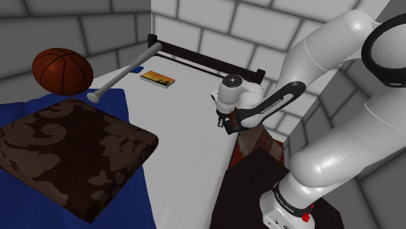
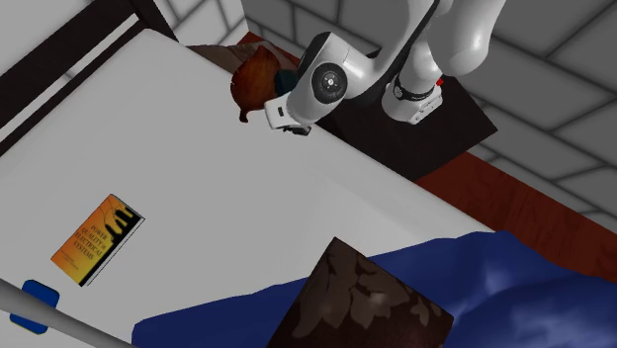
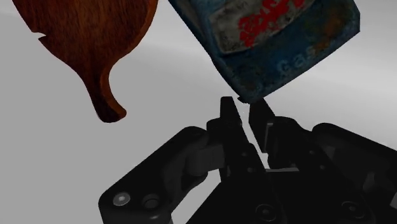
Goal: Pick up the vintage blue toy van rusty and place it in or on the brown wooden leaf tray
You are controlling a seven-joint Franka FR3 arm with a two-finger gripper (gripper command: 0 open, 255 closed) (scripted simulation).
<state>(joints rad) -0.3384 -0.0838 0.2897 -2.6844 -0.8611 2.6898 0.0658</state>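
One orange-brown basketball [image 1: 62, 70] sits at the shoulder view's far left, above a dark brown cushion with a pale floral pattern [image 1: 71, 156] that lies on a deep blue blanket [image 1: 142, 195]. To the right, a silver-grey baseball bat [image 1: 123, 68] lies slantwise across the blanket's edge and the white bed surface [image 1: 189, 130]. An orange-covered book [image 1: 157, 79] lies flat just beside it. A black bed frame [image 1: 195, 63] runs along the far edge, before a grey block wall. Farther right, the white arm with dark joints [image 1: 338, 149] reaches from its dark box stand [image 1: 250, 188] over the bed's near edge, hand pointed down at the surface.

From the wrist, a brown wooden leaf-shaped tray [image 3: 89, 44] lies on the white surface off to one side of the hand, its stem towards the hand. The rusty blue toy van [image 3: 286, 38], with red lettering on a worn panel, lies near the tray but apart from it, directly ahead of the fingertips. The all-black gripper [image 3: 245, 105] has its fingers [image 3: 227, 118] drawn narrow, a thin slit between them, clasping nothing. The van's nearest corner sits right at the fingertips, outside the slit.
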